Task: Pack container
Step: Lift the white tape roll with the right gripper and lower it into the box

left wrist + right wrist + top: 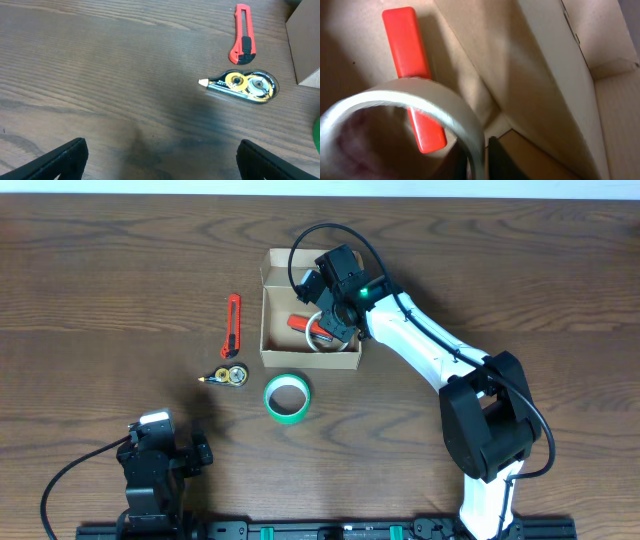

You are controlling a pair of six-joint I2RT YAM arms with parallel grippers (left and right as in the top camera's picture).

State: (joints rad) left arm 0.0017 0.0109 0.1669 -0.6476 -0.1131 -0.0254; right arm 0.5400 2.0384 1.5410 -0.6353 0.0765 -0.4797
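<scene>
On the dark wood-grain worktop (100,300) an open cardboard container (290,361) sits a little above centre, its lid flap folded back on the far side. The white and black right arm (430,350) reaches in from the lower right, its right pincer (328,332) down inside the container, right at a pale tape roll (322,346). Next to that roll, also inside, lies a red-orange object (299,322). To the left of the container lies a red utility knife (232,326), and below it a small correction-tape dispenser (229,376). A green tape roll (268,398) lies flat just in front of the container. The black left arm (155,470) sits at the lower left, well apart from everything.
</scene>
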